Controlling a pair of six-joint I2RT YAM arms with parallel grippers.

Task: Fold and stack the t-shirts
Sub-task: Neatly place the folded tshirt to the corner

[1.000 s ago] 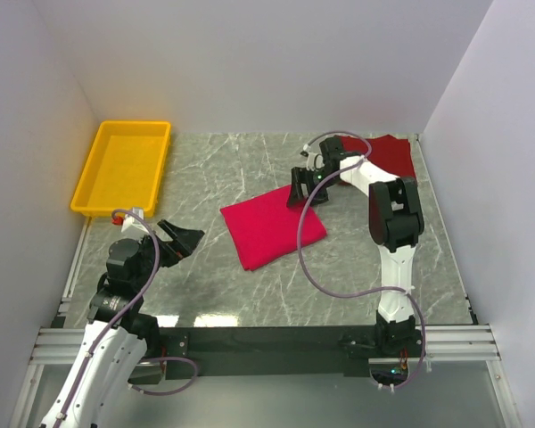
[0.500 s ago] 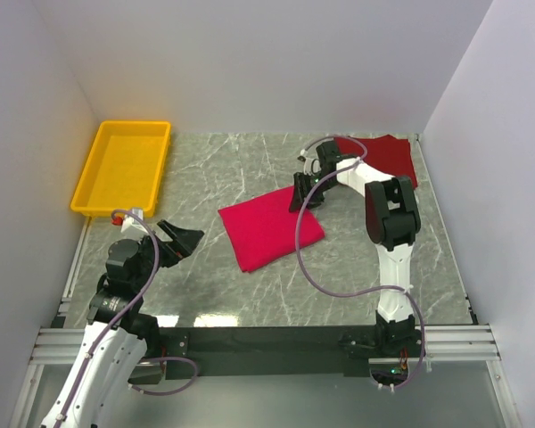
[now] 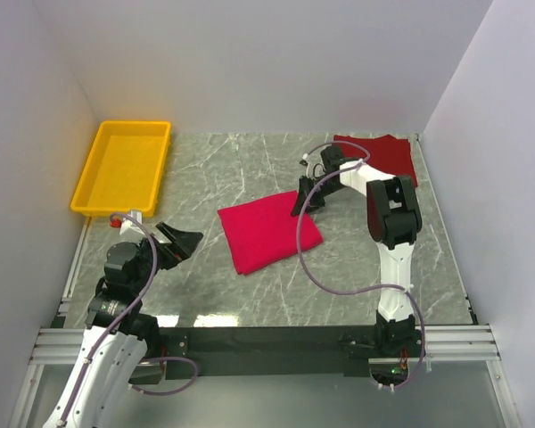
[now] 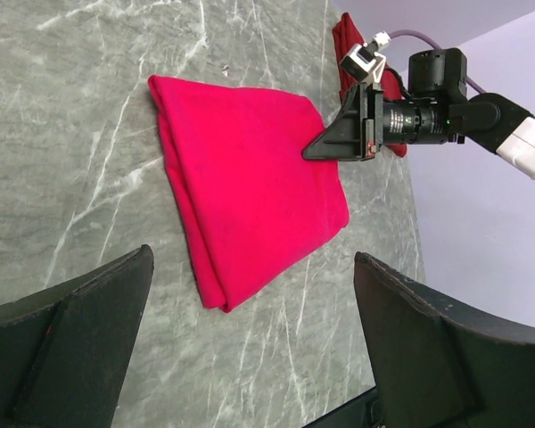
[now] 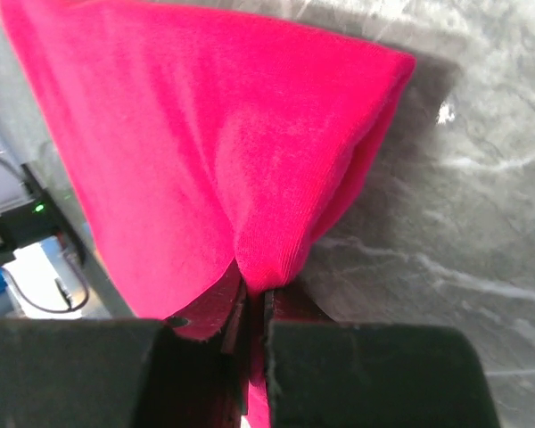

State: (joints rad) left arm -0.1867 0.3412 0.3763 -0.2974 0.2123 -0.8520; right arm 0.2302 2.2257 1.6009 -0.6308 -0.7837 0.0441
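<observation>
Listing by size, greatest first.

Table point(image 3: 250, 169): grey marble top, unchanged.

Pink shirt point(image 3: 267, 232): folded to a rough rectangle, lying flat at the centre of the top view. It has slid a little to the left over the last second. Its upper right edge is now pinched and drawn into a small peak in the right wrist view.

Tray point(image 3: 134, 124): yellow, upper left, not moved.

Maroon shirt point(image 3: 388, 153): folded, in the upper right corner, well apart from the pink one, not moved.

Left gripper point(image 3: 180, 242): lower left, jaws wide, holding nothing, clear of both shirts, as it was.

Right gripper point(image 3: 303, 203): the item that changed. A second ago its jaws stood apart over the pink shirt's upper right edge. Now they are clamped on that edge, with cloth between the fingers.

Meaning, as a judgement: both shirts look folded, so stacking remains. This grip likely serves to carry or drag the pink shirt toward the maroon one. So thin a pinch may take only the top layer and open the fold.
</observation>
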